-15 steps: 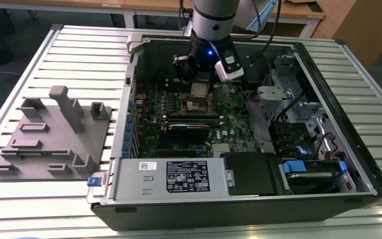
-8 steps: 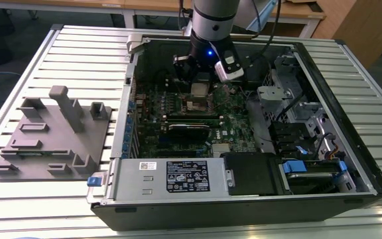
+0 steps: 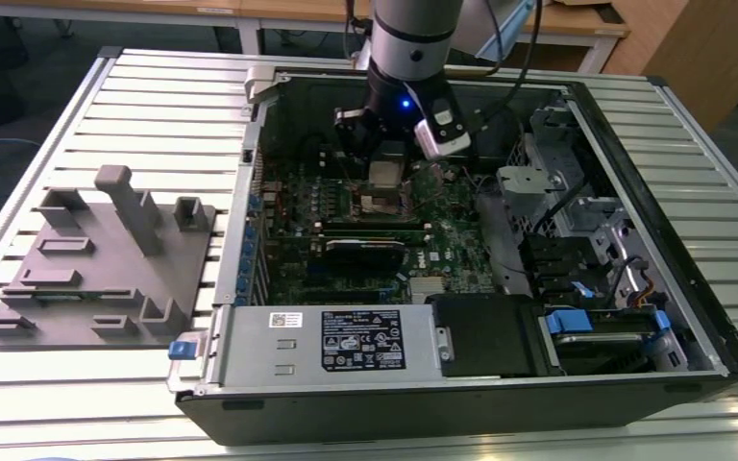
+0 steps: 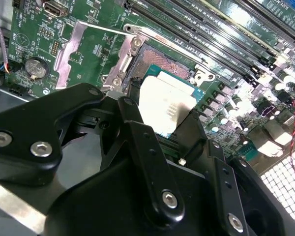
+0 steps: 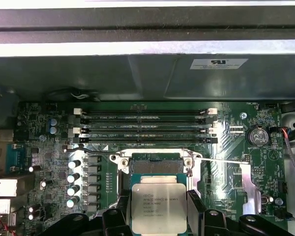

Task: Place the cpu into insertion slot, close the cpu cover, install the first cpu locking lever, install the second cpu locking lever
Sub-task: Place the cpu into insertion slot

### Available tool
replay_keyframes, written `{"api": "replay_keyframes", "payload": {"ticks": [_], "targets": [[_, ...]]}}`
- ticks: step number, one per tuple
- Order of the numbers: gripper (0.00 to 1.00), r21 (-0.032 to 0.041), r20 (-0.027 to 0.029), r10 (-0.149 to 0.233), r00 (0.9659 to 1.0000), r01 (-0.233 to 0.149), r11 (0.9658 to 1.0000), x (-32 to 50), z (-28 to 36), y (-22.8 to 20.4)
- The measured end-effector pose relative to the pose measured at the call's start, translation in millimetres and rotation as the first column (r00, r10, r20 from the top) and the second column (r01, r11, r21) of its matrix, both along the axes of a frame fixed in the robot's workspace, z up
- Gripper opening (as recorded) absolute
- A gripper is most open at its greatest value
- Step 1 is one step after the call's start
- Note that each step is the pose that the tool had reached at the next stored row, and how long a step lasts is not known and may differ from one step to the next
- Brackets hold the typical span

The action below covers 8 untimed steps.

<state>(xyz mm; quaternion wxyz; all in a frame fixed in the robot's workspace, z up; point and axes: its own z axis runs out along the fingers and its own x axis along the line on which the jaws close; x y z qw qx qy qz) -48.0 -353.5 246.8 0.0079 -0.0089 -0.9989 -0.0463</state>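
On the slatted tabletop point(image 3: 151, 96) lies an open computer case point(image 3: 472, 403), side panel off. A grey moulded parts tray point(image 3: 100, 279) sits just beside it, toward the exterior view's left. Inside the case the green circuit board point(image 5: 226, 147) lies flat and exposed. The robot arm point(image 3: 414, 38) reaches down into the case over the upper part of the board.

The pincer point(image 5: 159, 216) is narrowed onto the cpu point(image 5: 159, 204), with one black finger against each of two opposite edges. The chip hangs level, metal face up, close above the insertion slot point(image 5: 155, 164). Part of the slot's contact field is uncovered beyond the chip's far edge, so it is judged not yet seated. The cpu cover point(image 4: 71, 49) lies swung back beside the slot, clear of it. A thin wire lever point(image 5: 221, 161) runs out sideways from the slot frame.

Handling assessment: the chip should be light, stiff and thin, with a smooth metal top that gives little purchase. Its underside and the slot's contacts are presumably delicate. The edges are the sound place to hold it, as it is held now, and only light squeeze is warranted.
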Motion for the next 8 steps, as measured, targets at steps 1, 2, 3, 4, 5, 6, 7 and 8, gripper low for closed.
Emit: {"api": "replay_keyframes", "payload": {"ticks": [1, 2, 3, 4, 5, 6, 7, 8], "targets": [[0.54, 0.0001, 0.0001, 0.0, 1.0, 0.0, 1.0, 0.0, -0.5, 0.0], [0.54, 0.0001, 0.0001, 0.001, 1.0, -0.001, 1.0, 0.0, -0.9, 0.0], [0.54, -0.0001, -0.0001, 0.001, 1.0, -0.001, 1.0, 0.0, -1.1, 0.0], [0.54, -0.0002, -0.0001, 0.001, 1.0, -0.001, 1.0, 0.0, -1.2, 0.0], [0.54, -0.0002, -0.0001, 0.001, 1.0, -0.001, 1.0, 0.0, -1.2, 0.0], [0.54, 0.0002, 0.0001, 0.001, 1.0, -0.001, 1.0, -0.2, -1.6, 0.1], [0.54, 0.0001, 0.0001, 0.001, 1.0, -0.001, 1.0, -0.3, -2.0, 1.0], [0.54, 0.0001, 0.0, 0.001, 1.0, -0.001, 1.0, -0.4, -2.0, 1.1]]}}
